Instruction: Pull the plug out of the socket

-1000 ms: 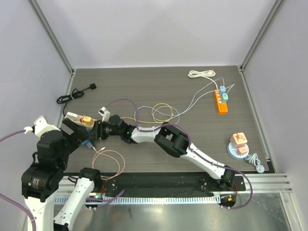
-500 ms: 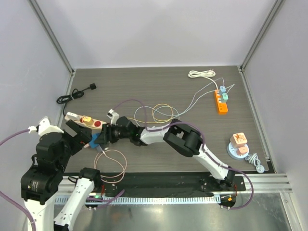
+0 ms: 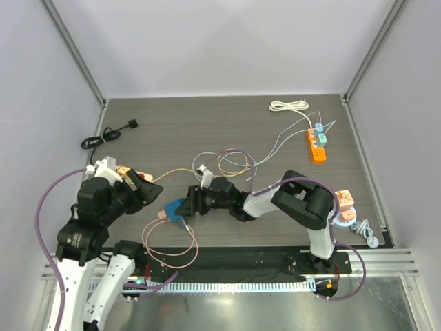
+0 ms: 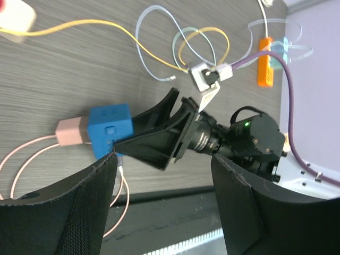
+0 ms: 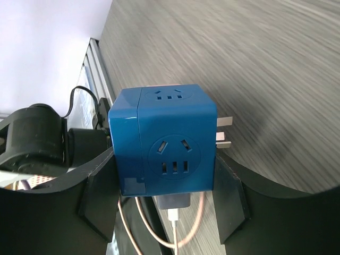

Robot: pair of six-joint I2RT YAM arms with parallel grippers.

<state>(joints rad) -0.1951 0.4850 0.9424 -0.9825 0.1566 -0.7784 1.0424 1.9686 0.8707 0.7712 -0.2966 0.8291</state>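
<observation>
Our right gripper [image 3: 185, 205] squeezes the blue socket cube [image 4: 109, 130] from two sides, near the front of the table [image 3: 207, 131]. The pink plug [image 4: 70, 132] sits in the cube's side, and a pink cord [image 3: 169, 241] loops on the table. Our left gripper [image 4: 163, 159] hangs close by, fingers apart, holding nothing.

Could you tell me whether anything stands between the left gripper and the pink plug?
Nothing visible does. The pink plug sticks out of the blue socket cube held by the right gripper, and only bare tabletop separates it from the open left gripper.
</observation>
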